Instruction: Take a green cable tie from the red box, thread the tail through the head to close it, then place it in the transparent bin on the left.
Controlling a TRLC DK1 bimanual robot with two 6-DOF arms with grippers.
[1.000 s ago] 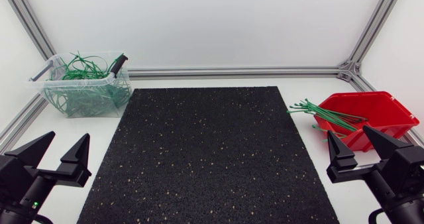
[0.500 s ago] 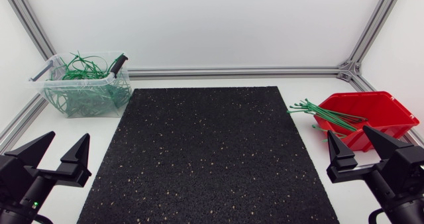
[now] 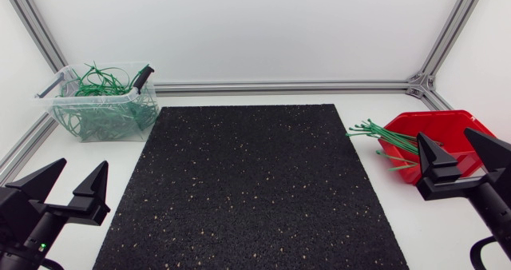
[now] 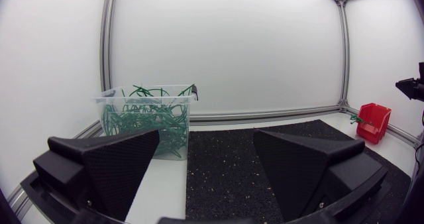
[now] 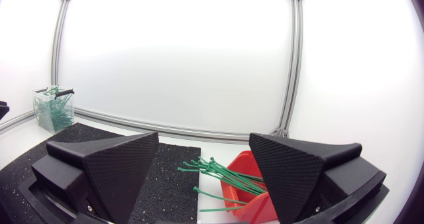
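Note:
The red box [image 3: 453, 123] stands at the table's right edge, with a bundle of green cable ties [image 3: 382, 134] sticking out of it toward the mat. My right gripper [image 3: 445, 136] hangs open over the box's front part and hides some of it. From the right wrist, the ties [image 5: 218, 172] and red box [image 5: 240, 181] lie just ahead of the open gripper [image 5: 204, 139]. The transparent bin [image 3: 104, 102], full of closed green ties, sits at the back left. My left gripper [image 3: 83, 166] is open at the front left, holding nothing; its own view shows the bin [image 4: 146, 118] ahead.
A black speckled mat [image 3: 247, 182] covers the middle of the table. The bin has a black handle at its right end. Aluminium frame rails [image 3: 279, 86] run along the back and both sides.
My right gripper has moved up, now over the red box. The left arm has kept still.

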